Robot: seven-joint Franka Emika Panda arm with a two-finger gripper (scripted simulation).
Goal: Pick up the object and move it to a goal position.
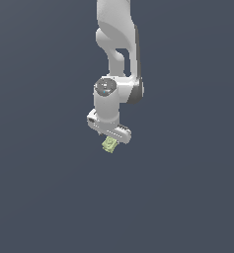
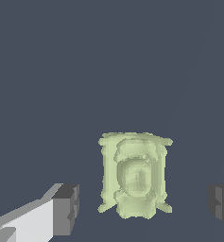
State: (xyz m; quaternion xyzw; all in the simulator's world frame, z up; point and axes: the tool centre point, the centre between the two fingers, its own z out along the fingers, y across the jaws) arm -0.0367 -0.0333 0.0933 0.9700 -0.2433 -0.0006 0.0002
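The object is a small pale yellow-green block with lumpy edges, lying flat on the dark floor. In the exterior view it peeks out just below the white gripper, which hangs over it on the white arm. In the wrist view the gripper is open, with one dark finger pad on one side of the object and the other pad on the other side. Neither pad touches the object; gaps show on both sides.
A plain dark grey-blue floor surrounds the arm. No other objects or goal marker show in either view.
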